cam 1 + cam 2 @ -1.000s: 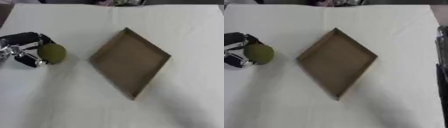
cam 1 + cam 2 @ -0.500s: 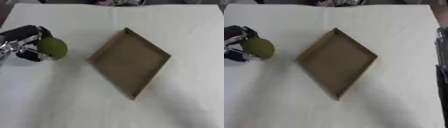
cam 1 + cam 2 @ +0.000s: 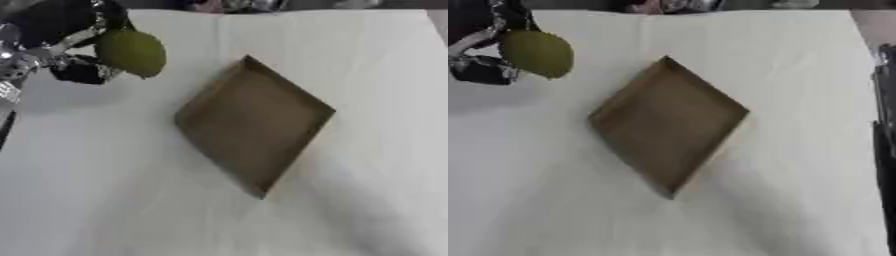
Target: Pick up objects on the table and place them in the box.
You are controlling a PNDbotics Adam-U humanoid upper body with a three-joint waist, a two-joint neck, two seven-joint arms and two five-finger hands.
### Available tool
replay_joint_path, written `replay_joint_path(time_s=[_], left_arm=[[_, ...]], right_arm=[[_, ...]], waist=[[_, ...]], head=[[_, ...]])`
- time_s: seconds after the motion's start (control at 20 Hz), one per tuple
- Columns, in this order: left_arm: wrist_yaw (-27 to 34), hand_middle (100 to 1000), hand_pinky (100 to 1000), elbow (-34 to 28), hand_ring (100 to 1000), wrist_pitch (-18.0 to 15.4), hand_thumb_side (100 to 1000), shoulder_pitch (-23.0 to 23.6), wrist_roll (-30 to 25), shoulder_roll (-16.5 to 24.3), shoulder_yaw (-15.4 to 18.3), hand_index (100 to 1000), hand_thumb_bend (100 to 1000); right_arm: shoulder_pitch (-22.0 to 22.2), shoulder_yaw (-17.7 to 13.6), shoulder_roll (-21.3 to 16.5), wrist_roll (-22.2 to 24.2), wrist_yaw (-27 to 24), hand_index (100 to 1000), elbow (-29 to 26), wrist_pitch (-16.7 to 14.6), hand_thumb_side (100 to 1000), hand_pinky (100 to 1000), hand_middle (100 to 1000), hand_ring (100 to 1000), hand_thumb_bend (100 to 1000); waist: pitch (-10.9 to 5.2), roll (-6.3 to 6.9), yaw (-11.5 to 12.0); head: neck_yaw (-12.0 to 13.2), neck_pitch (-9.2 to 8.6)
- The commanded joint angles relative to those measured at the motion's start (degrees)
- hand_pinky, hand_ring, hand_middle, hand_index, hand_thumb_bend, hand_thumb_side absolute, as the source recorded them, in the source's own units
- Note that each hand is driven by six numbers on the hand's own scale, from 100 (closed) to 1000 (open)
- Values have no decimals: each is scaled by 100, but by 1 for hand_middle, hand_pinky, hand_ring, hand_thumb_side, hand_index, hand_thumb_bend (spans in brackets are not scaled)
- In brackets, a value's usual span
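A green round fruit (image 3: pixel 131 52) hangs above the table at the upper left, with my left hand (image 3: pixel 61 55) shut on it. Its black fingers and silver joints curl round the fruit's left side. The flat brown cardboard box (image 3: pixel 254 124) lies turned like a diamond in the middle of the table, nothing inside it. The fruit is up and to the left of the box, apart from it. My right hand does not show; only a dark strip of arm (image 3: pixel 884 125) runs along the right edge of the right eye view.
A white cloth (image 3: pixel 105 190) covers most of the table. Some objects show dimly beyond the far edge (image 3: pixel 219 5). A soft shadow lies on the cloth beneath the raised hand.
My left hand has lifted the green fruit off the cloth and carried it up and to the right, nearer the box. The box has stayed where it was.
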Motion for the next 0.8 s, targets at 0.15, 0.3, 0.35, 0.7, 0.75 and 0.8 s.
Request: replay_joint_path(time_s=[0.15,0.3,0.35,0.7,0.75,0.8], left_arm=[[-555,455,360,436,484,30,100,-256,529,-499,257,643,100],[-722,451,354,645,480,37,100,-270,684,-764,367,642,100],[-758,448,350,683,477,49,100,-271,727,-855,408,641,100],[-993,441,336,897,469,88,134,-286,862,-1297,511,647,100],[-997,439,334,905,468,79,143,-279,859,-1343,504,648,100],[-995,438,332,907,467,73,152,-268,850,-1400,493,649,100]], right_arm=[[-231,6,-102,166,112,775,-93,12,538,776,697,570,100],[-308,25,-32,252,131,774,-93,21,536,776,697,571,100],[-325,30,-13,274,132,774,-93,29,536,776,697,570,100],[-433,77,120,433,141,775,-93,129,531,776,697,567,100],[-447,84,134,463,147,775,-93,142,531,776,697,567,100],[-467,92,151,496,155,775,-93,156,530,776,697,567,100]], waist=[[-246,-60,-66],[-273,-113,-117],[-277,-134,-131],[-279,-215,-229],[-281,-220,-240],[-286,-229,-256]], head=[[-56,101],[-192,172],[-233,192],[-231,219],[-222,217],[-207,213]])
